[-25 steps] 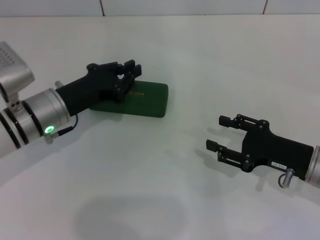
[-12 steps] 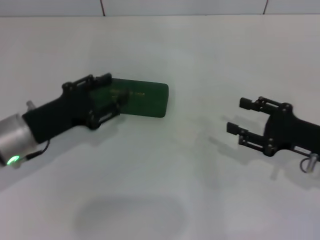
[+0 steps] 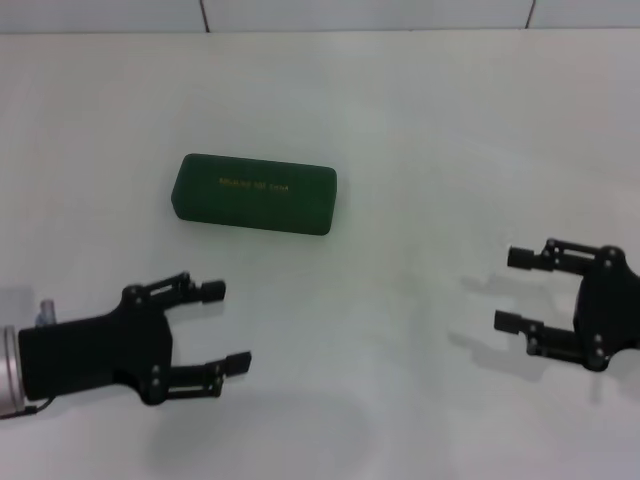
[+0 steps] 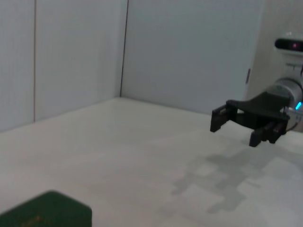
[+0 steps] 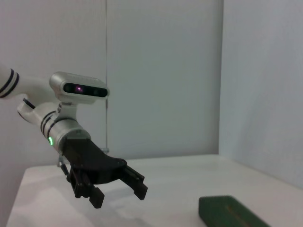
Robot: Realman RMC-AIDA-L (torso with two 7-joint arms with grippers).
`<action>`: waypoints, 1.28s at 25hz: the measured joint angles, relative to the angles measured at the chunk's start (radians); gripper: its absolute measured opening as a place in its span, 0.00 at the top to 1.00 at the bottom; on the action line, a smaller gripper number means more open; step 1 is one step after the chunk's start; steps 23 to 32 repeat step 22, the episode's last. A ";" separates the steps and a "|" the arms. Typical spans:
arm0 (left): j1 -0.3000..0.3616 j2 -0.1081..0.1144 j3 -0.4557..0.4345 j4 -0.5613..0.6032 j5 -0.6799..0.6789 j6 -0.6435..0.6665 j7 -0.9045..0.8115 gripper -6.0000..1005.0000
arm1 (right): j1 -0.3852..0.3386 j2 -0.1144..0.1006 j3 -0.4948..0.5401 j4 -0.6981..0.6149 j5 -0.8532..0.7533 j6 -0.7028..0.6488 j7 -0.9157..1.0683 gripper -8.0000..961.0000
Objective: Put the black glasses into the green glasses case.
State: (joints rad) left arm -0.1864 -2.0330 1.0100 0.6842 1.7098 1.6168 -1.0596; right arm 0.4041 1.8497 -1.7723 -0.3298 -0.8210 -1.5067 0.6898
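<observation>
The green glasses case (image 3: 255, 193) lies shut and flat on the white table, left of centre, with gold lettering on its lid. One corner of the case (image 4: 47, 212) shows in the left wrist view, and its end (image 5: 231, 213) shows in the right wrist view. The black glasses are out of view. My left gripper (image 3: 226, 326) hovers open near the front left, well in front of the case and apart from it. My right gripper (image 3: 512, 289) is open at the far right, holding nothing.
The white table (image 3: 400, 120) ends at a pale wall along the back. The left wrist view shows the right gripper (image 4: 236, 128) farther off, and the right wrist view shows the left gripper (image 5: 118, 195) under its own wrist camera.
My left gripper has left the case and drawn back to the front left. The right gripper has withdrawn to the right. The case now shows whole.
</observation>
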 joint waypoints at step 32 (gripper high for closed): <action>0.029 0.004 -0.011 0.000 0.009 0.006 0.013 0.12 | 0.003 0.042 0.038 0.018 -0.089 0.022 0.007 0.32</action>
